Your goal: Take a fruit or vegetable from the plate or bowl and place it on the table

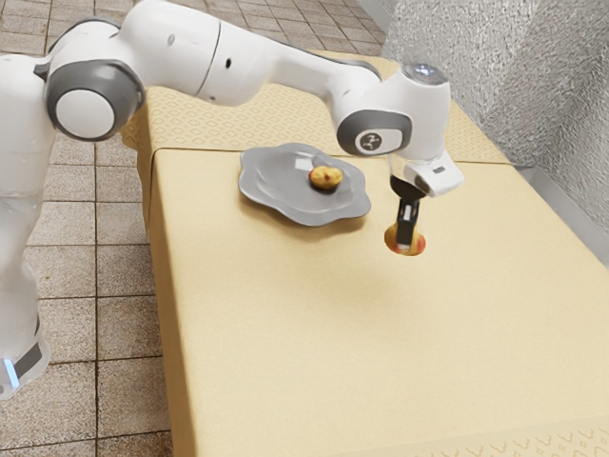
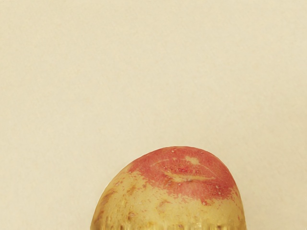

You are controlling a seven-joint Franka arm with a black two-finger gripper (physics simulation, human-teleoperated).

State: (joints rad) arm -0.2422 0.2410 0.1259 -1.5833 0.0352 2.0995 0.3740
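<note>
I can't read any words, brands or numbers here. On the rounded white and grey wrist joint point(image 1: 404, 109) of my arm, in the exterior view, I carry a small round dark emblem point(image 1: 371, 142) with a pale curling sign on it, too small for me to make out. The grey round cap point(image 1: 423, 70) on top of that joint has tiny pale marks, and those too I can't decipher.
</note>
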